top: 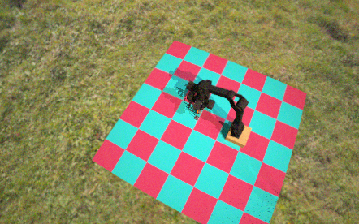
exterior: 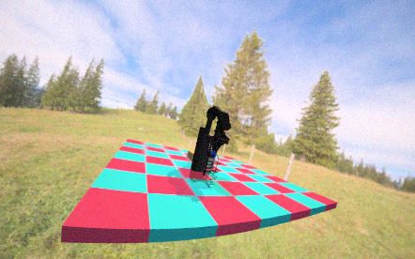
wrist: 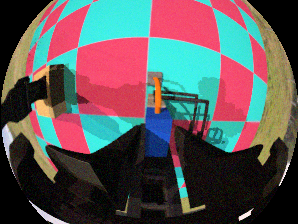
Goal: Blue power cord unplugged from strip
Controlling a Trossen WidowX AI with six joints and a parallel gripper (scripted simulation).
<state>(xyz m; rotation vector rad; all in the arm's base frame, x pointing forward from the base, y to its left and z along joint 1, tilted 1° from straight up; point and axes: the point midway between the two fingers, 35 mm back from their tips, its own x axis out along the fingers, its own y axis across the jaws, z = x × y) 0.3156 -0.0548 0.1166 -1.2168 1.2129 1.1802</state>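
My gripper is partly open. In the wrist view its dark fingers stand on either side of a blue block, which looks like the blue plug; I see no clear contact. A dark body shows between the fingers below it. A tall black slab, apparently the power strip, stands upright on the checkered board in the exterior view. An orange piece sits beyond the blue block. The arm hides most of the strip in the top view. The cord's seating cannot be made out.
Thin dark bent outlines lie to the right of the blue block, with shadows on the checkered board. The arm's wooden base stands off to one side. Grass surrounds the board.
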